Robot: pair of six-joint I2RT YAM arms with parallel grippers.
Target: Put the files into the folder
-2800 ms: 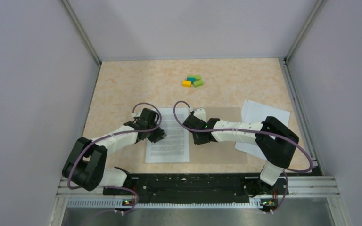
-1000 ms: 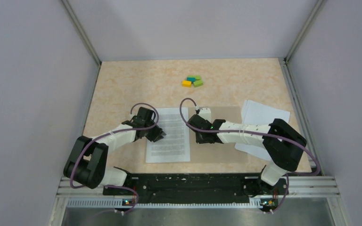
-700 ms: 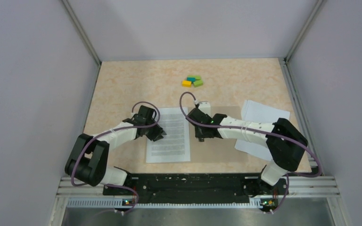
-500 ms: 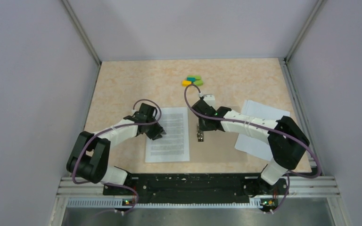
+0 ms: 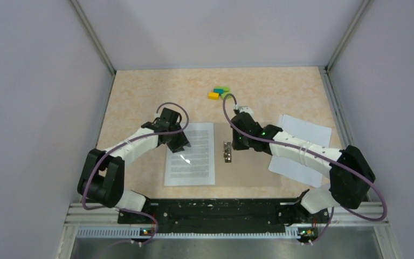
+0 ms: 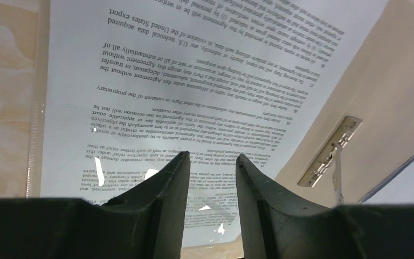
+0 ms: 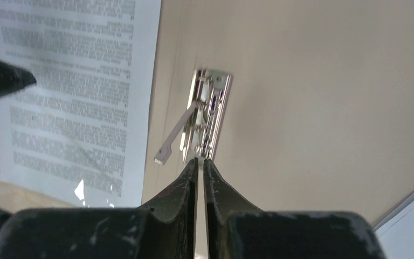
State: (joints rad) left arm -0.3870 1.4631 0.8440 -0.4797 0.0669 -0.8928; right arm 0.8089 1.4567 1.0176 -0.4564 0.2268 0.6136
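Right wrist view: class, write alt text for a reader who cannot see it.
The right gripper, nearly shut and holding nothing, points at a metal clip with its lever raised on the tan folder. A printed sheet lies to the left.

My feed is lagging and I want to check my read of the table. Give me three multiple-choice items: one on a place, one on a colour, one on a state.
1. The metal clip lies: A) left of the printed sheet B) on the folder, right of that sheet C) on top of that sheet.
2. The leftmost block is: A) black B) white C) yellow.
3. The left gripper is: A) open above the sheet B) shut on the clip C) shut on the sheet.
B: it sits on bare tan card beside the sheet. C: its yellow shows plainly. A: text shows between its parted fingers.
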